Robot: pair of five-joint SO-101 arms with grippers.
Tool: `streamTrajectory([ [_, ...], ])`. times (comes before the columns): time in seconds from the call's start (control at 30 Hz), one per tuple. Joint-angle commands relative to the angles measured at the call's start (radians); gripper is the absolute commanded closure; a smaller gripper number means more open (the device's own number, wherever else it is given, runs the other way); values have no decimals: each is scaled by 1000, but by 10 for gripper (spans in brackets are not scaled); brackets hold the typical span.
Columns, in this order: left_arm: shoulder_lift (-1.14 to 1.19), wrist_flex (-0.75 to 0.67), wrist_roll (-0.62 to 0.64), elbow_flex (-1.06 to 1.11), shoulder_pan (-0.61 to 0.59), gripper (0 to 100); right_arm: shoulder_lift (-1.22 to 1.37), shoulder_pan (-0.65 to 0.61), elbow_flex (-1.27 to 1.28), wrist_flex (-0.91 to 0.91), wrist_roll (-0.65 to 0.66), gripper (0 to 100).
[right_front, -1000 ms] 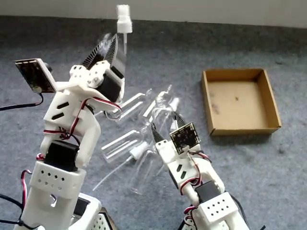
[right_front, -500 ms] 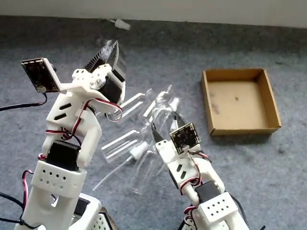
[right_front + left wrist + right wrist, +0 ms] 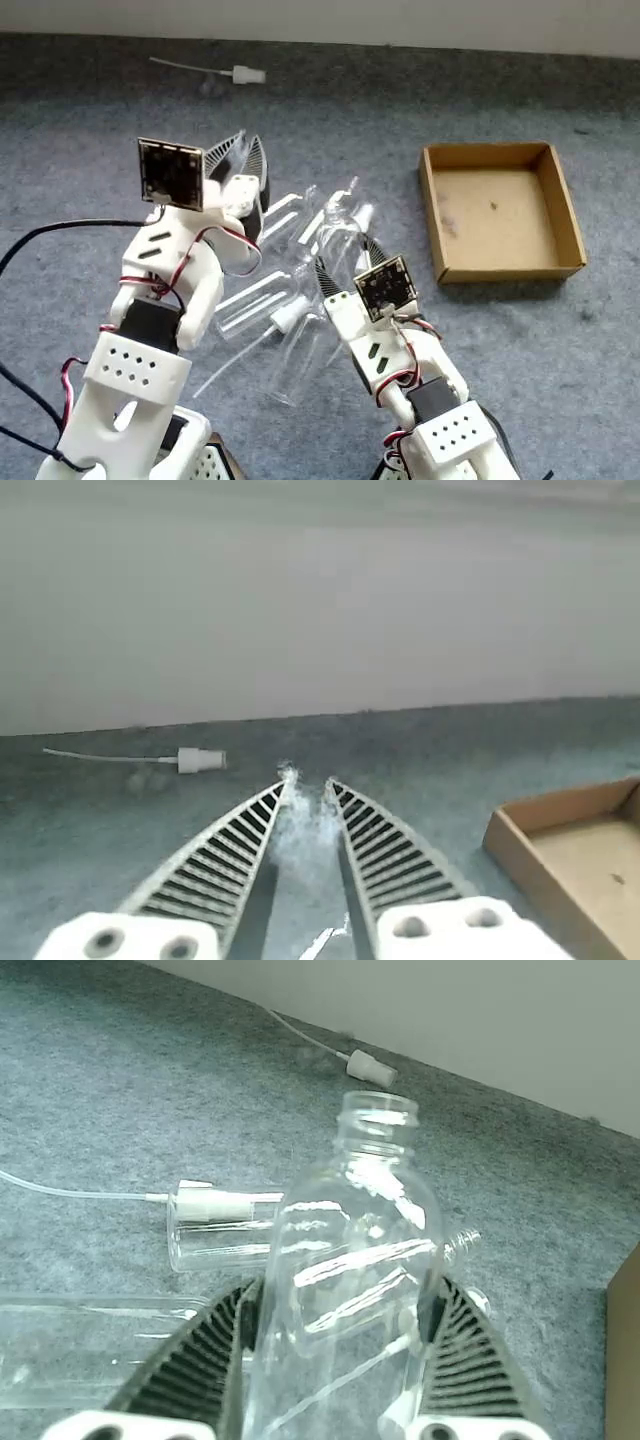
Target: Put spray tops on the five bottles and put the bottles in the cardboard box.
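Observation:
A white spray top (image 3: 246, 74) with its thin tube lies flat on the grey carpet at the far back, also seen as the spray top (image 3: 201, 761) beyond my left gripper. My left gripper (image 3: 247, 140) is raised over the pile of bottles, slightly open and empty; its fingertips (image 3: 286, 778) stand a little apart. My right gripper (image 3: 345, 255) is shut on a clear bottle (image 3: 350, 1230) with an open neck, held tilted up off the carpet. The cardboard box (image 3: 560, 200) sits empty to the right.
Several clear bottles (image 3: 252, 296) lie on their sides between the two arms. One lying bottle (image 3: 225, 1235) has a white spray top (image 3: 205, 1204) at its mouth with a long tube. A wall runs along the back edge.
The spray top held high in the left gripper a second ago left it and now lies at the far back. The left gripper has dropped lower and its wrist turned. The right arm kept still.

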Motion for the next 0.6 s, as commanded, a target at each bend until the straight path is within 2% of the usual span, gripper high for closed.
streamTrajectory([
  [0.0, -16, 192, -49, -47, 1, 995, -18, 12, 45, -27, 9, 887],
  [0.13, 30, 397, -51, -185, -64, 995, -18, 16, 45, -28, 9, 887],
  [0.3, 291, 617, -152, -403, -113, 995, -18, 16, 47, -27, 9, 887],
  [0.5, 529, 689, -189, -539, -107, 995, -18, 16, 47, -24, 9, 887],
  [0.57, 584, 689, -245, -555, -108, 995, -18, 16, 47, -24, 9, 887],
])
